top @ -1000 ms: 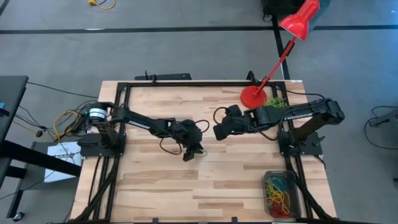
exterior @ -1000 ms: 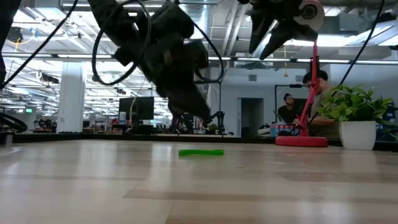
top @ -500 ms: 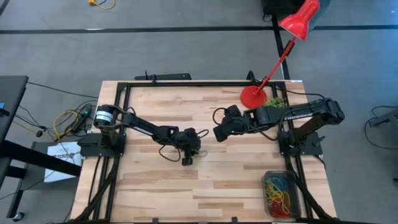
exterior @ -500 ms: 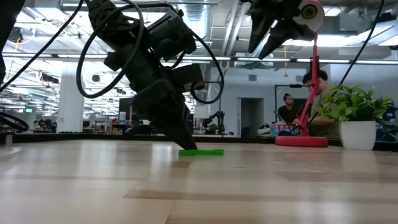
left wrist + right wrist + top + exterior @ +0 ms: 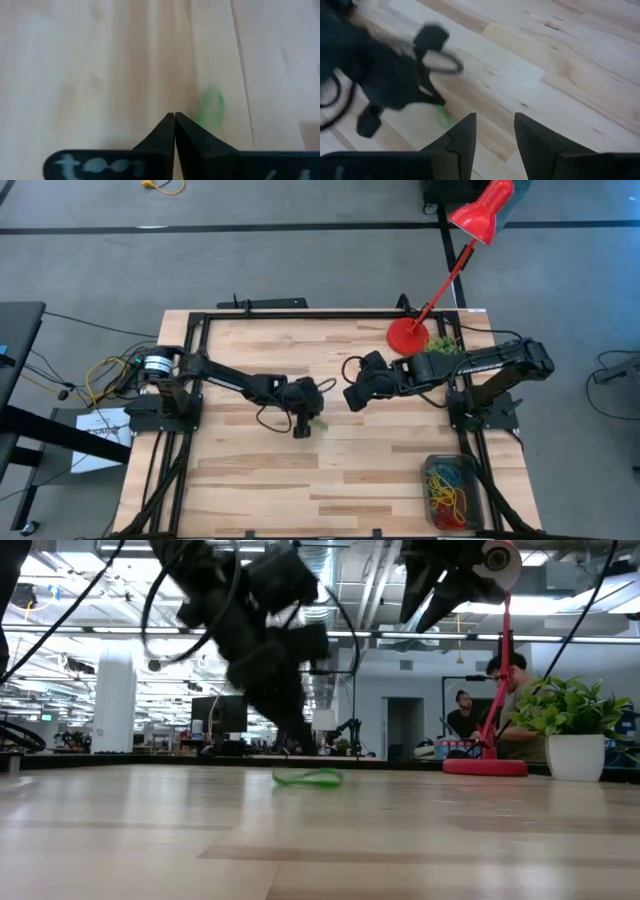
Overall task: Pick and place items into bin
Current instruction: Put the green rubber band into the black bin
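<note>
One green loop [image 5: 318,423] lies on the wooden table near its middle; the low view shows it as a small open loop [image 5: 308,778] resting on the boards. My left gripper [image 5: 303,426] is shut, pointing steeply down, with its tips [image 5: 174,116] right beside the green loop [image 5: 212,105]. Nothing shows between the fingers. My right gripper [image 5: 352,396] hangs open above the table, to the right of the loop, with nothing between its fingers [image 5: 494,131]. The bin [image 5: 452,492] stands at the table's near right corner, with several coloured loops in it. My left gripper's shut fingertips [image 5: 170,122] stand just beside the green loop's edge [image 5: 202,112], coming from above at a slant. The loop lies on the table outside the fingers. I cannot tell whether the fingers touch it.
A red lamp's round base [image 5: 407,335] and a small potted plant [image 5: 445,340] stand at the far right, behind my right arm. A black frame [image 5: 300,315] runs around the table's edges. Bare boards lie between the loop and the bin.
My left gripper came down to the table at the green loop, shut its fingers, turned at the wrist and came up a little. The loop, earlier a flat strip in the low view, has shifted slightly sideways and now shows as an open loop.
</note>
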